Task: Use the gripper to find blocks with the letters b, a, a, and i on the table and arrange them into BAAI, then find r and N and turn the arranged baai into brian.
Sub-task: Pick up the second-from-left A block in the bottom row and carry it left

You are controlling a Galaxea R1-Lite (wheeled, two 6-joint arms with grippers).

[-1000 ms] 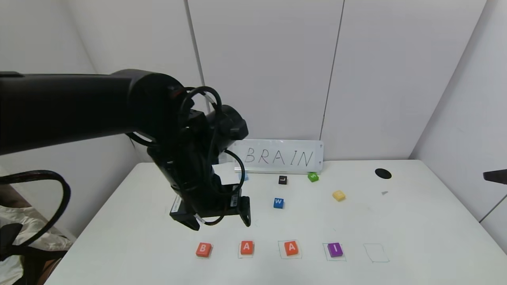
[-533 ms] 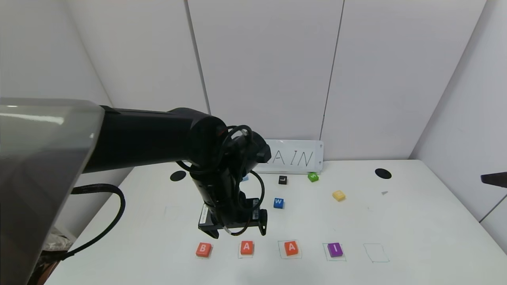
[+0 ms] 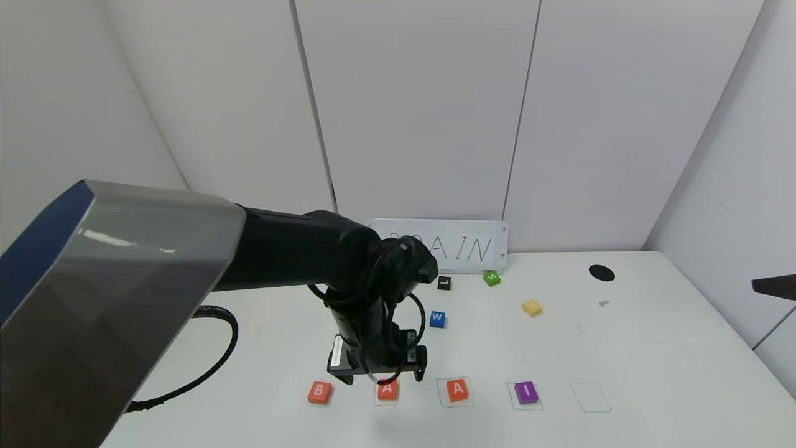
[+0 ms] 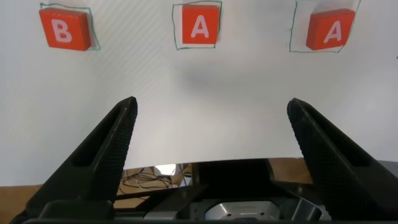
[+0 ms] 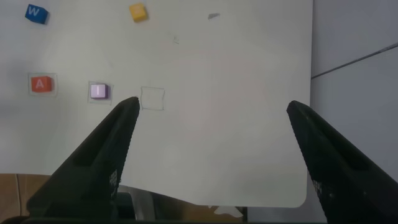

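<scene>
Left gripper has swung in and dropped since the earlier frames — from above and behind the row to right over the first A, with the silver-grey arm shell now filling the near-left of the head view.

Head view: BAAI is already laid out on the table in the pen-drawn squares: B, first A, second A, I. One drawn square just right of the I holds nothing. So the first half looks done; the BRAIN rework is left. The N sits loose, well behind the I and to its right. The r block — not visible in any view, possibly hidden behind the arm. The W block sits behind the second A, with the L block and S block farther back, near the BRAIN sign. Only the right arm's tip shows at the far right edge, parked.

Left wrist view: left gripper jaws spread wide, nothing between them, the first A centred ahead; B and second A to either side, each within its outline.

Right wrist view: right gripper wide apart, empty, hanging high over the table. It sees second A, I, the vacant square beside the I, N and W.

Likely next step: lifting the first A to free the slot after B.
</scene>
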